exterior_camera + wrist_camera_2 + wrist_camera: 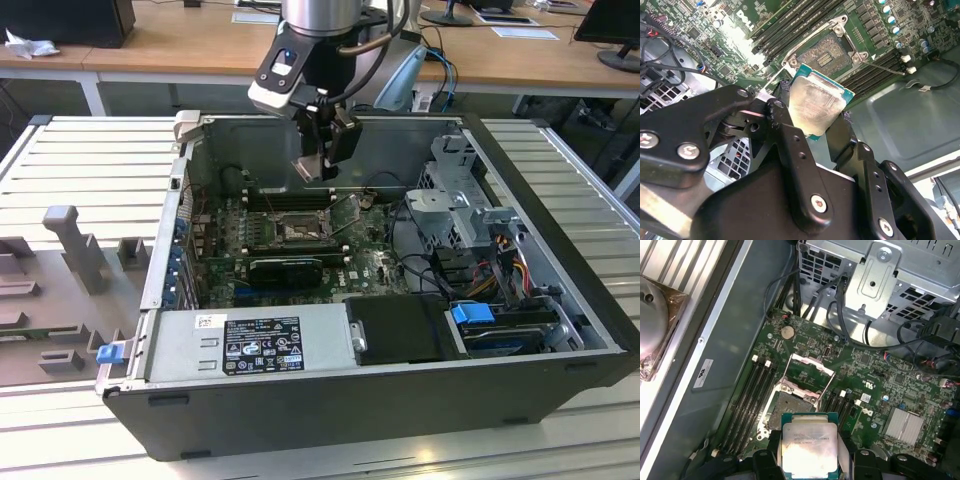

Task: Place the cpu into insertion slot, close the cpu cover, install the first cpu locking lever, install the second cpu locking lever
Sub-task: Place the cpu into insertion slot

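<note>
Pointed the grey arm [318, 20] straight down into the open black metal computer case [400, 400], wrist upright over the green circuit board [875, 390]. Clamped the black gripper [322, 165] fingers [785, 125] on two opposite edges of the cpu [810, 447], a flat square chip with a dull silvery lid and a green rim. Held it in the air, near the dark square insertion slot [789, 407] and not touching it. Found the thin silvery cpu cover [812, 363] open, tilted up at one edge of the slot.

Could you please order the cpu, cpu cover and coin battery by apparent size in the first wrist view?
Largest first:
silver square cpu, nearest the camera
raised silvery cpu cover
round silver coin battery
</note>
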`<control>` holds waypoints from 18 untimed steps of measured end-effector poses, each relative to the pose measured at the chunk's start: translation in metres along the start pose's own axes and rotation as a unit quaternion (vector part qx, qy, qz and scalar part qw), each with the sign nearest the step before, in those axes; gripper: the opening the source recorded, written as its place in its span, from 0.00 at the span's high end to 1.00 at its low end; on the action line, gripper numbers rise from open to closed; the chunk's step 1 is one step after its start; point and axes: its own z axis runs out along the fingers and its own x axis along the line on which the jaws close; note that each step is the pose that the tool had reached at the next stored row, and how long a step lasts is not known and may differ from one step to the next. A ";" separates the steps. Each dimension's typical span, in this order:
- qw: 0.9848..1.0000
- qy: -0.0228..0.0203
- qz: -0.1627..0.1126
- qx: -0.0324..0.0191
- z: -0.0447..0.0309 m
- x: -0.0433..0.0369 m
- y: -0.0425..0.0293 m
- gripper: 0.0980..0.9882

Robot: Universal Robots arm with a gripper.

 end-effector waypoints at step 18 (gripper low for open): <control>1.000 -0.001 0.016 0.000 0.0046 -0.0001 -0.0004 0.51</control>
